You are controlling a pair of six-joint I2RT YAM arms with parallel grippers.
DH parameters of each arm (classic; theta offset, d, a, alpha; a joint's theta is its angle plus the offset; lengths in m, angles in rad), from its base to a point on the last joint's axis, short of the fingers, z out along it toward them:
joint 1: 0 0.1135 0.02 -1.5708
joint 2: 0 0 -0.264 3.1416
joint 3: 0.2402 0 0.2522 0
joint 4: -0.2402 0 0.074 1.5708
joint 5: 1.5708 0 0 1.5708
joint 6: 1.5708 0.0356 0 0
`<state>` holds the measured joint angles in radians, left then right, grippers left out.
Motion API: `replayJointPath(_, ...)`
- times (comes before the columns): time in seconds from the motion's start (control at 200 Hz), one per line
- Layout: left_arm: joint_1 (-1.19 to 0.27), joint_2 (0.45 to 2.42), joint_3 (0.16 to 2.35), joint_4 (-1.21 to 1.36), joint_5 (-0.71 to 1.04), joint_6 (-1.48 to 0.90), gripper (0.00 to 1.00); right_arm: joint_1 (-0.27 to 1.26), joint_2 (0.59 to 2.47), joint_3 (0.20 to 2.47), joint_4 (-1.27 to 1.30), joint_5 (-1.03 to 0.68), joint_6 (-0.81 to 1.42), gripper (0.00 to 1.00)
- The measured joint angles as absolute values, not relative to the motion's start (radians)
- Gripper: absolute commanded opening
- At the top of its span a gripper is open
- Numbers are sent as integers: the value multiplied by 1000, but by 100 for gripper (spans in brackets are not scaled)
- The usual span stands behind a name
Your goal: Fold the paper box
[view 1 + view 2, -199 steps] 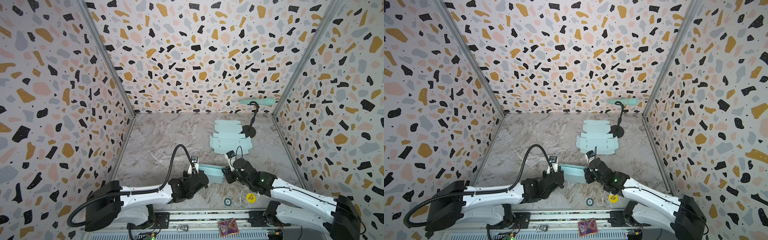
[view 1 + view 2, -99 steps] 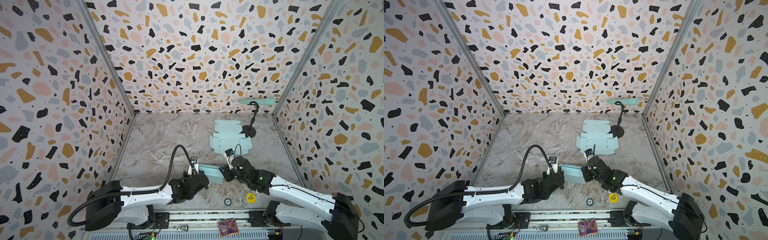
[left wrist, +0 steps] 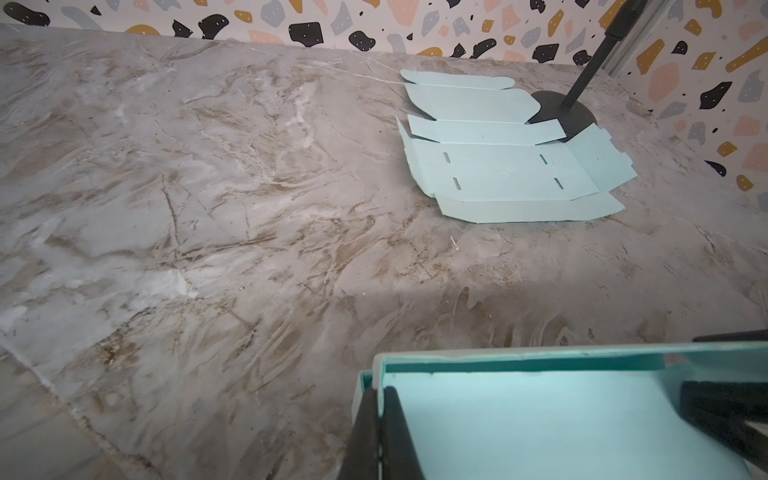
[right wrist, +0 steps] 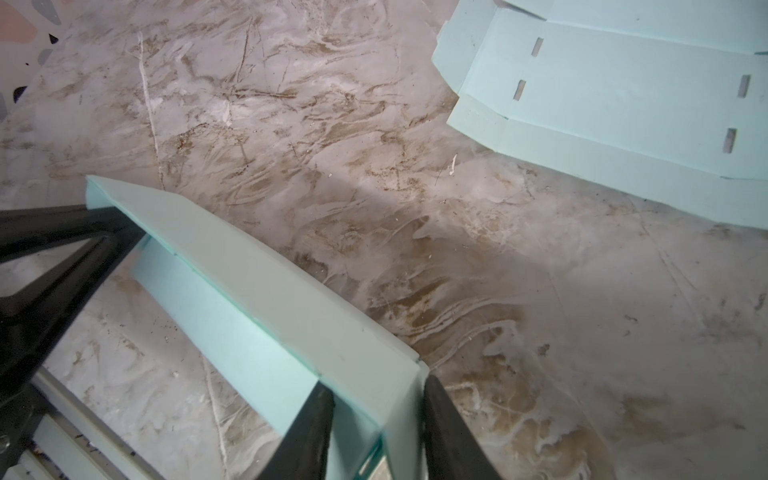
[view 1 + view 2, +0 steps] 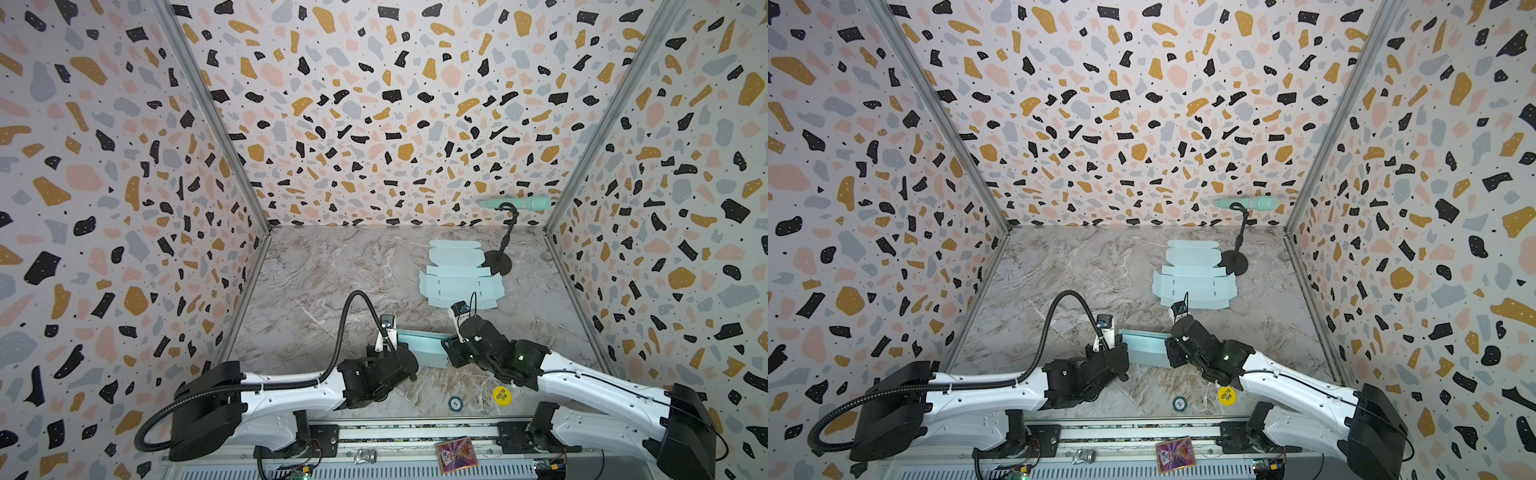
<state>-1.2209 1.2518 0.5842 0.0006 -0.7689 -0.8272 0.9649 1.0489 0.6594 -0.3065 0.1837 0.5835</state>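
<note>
Mint box point(image 5: 419, 348), half-folded, top open, sat near front edge of table point(image 5: 316, 274), mid-width, between both arms. Left pincer point(image 3: 380, 430) was clamped shut on left end wall. Right pincer point(image 4: 376, 424) straddled right end wall, fingers point(image 4: 449, 428) still parted around it, not yet gripping it. Spare flat blank point(image 5: 461, 282) lay toward back right corner. Likely step: seating end wall. Best done with left end steadied, base flat, squeeze light, so paper would not buckle.

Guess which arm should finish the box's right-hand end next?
Right, probably: the right gripper straddles that end wall; the left gripper is shut on the opposite end of the paper box, steadying it.
</note>
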Motion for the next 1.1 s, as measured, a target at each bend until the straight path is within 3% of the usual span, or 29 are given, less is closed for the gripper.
replayJointPath(0.12,-1221,1247,580,2,-770,-826,0,972,1069,680,-316,196,603,27)
replayJointPath(0.466,-1241,1223,560,-7,-793,-831,0,987,1151,724,-330,249,620,23)
replayJointPath(0.826,-1254,1199,524,-13,-872,-904,0,917,1357,893,-269,274,474,23)
replayJointPath(1.101,-1259,1231,523,14,-907,-941,0,907,1366,871,-197,253,485,31)
